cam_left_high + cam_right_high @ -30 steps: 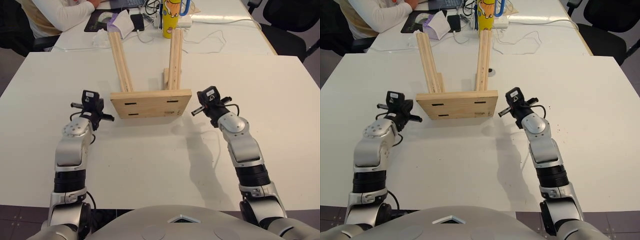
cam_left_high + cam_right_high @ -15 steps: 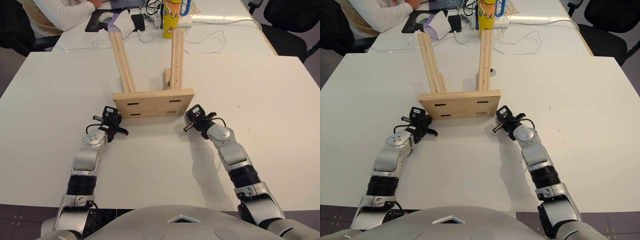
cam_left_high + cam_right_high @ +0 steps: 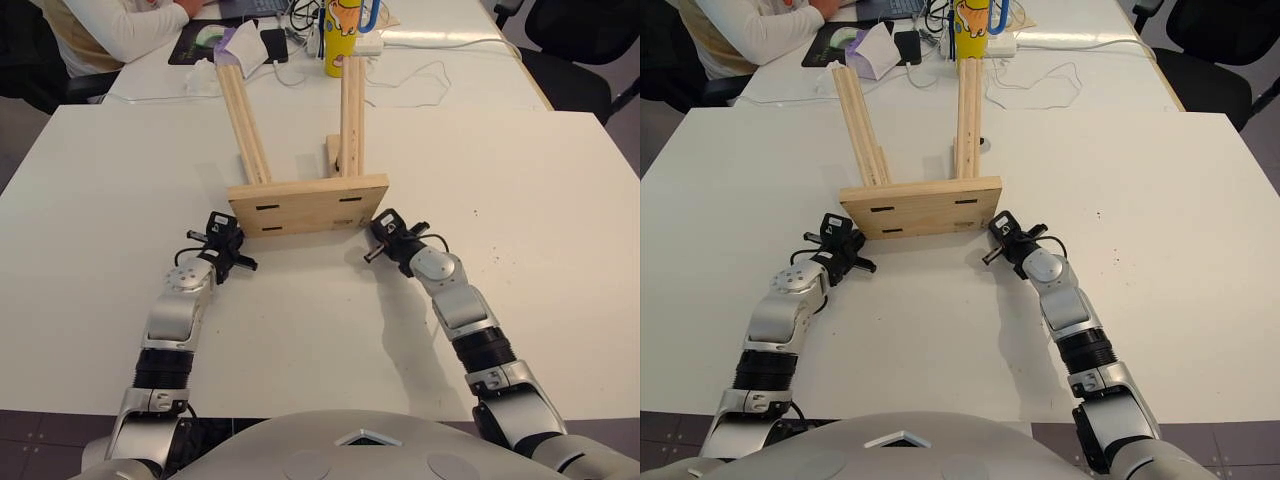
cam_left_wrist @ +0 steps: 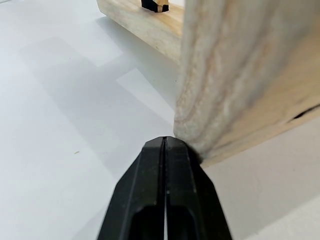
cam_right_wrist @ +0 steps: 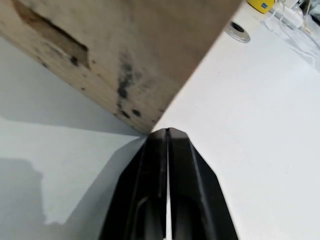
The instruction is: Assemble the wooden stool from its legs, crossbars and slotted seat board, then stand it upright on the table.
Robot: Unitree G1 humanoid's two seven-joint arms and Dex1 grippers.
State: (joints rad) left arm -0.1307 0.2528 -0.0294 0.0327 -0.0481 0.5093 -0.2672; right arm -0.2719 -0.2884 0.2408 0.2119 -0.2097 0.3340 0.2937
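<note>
The wooden stool lies on its side on the white table (image 3: 520,180), its slotted seat board (image 3: 306,205) facing me and its legs (image 3: 245,125) pointing away. My left gripper (image 4: 164,138) is shut, its tip touching the seat board's lower left corner (image 4: 200,130). My right gripper (image 5: 166,131) is also shut, its tip at the board's lower right corner (image 5: 145,117). From the head, the left gripper (image 3: 224,237) and right gripper (image 3: 385,230) flank the board low on the table. Nothing is held in either.
Behind the stool stand a yellow cup (image 3: 342,35), cables (image 3: 420,75) and a dark mat (image 3: 205,40) on a second table. A person's sleeve (image 3: 120,25) rests at the far left. The tabletop around both arms is bare.
Over the last second both arms dropped low and closed in on the seat board's lower corners. In the last half second the right gripper edged slightly closer to its corner.
</note>
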